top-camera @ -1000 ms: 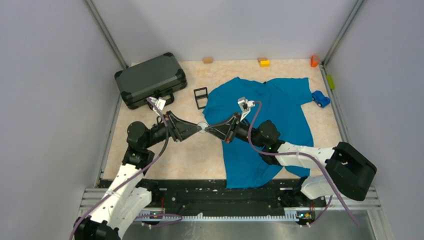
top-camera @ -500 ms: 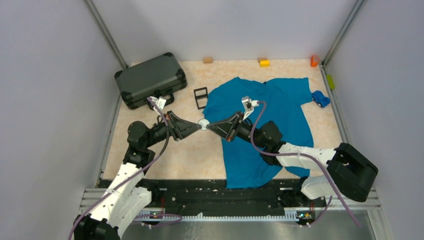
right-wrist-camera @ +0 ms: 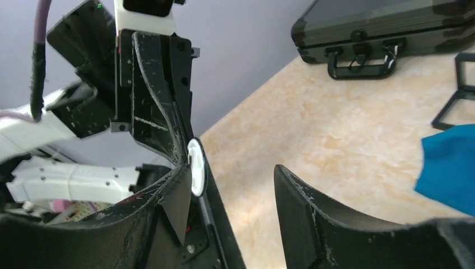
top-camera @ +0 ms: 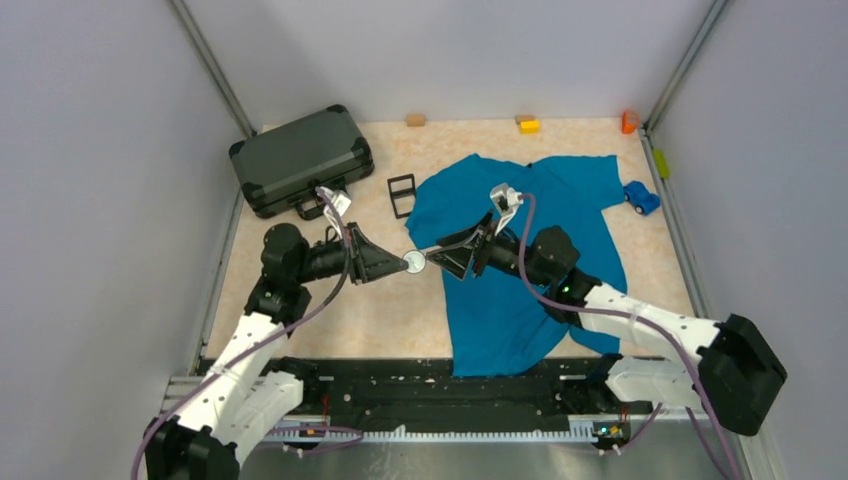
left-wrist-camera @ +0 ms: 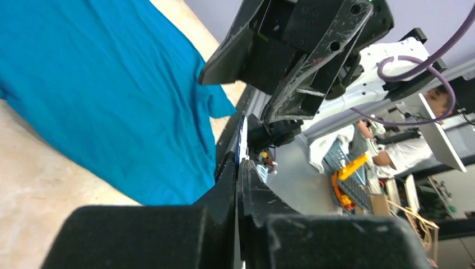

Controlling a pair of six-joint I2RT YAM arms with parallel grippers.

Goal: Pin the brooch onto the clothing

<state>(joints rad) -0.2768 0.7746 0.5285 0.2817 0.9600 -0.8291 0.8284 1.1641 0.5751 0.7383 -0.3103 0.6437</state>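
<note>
The brooch point(top-camera: 413, 262) is being clamped edge-on between the closed jaws of the left gripper point(left-wrist-camera: 239, 165), over the bare table point(top-camera: 380, 310), just left of the teal clothing point(top-camera: 560, 200). The right gripper point(top-camera: 438, 257) is being held facing it, jaws spread apart, one fingertip just beside the brooch.

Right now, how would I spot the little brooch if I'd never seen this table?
Start at the big teal T-shirt spread on the table. Just off its left edge, the left claw pinches the brooch at its tips. It is the tiny round pale disc, far smaller than the black frame farther back.
</note>
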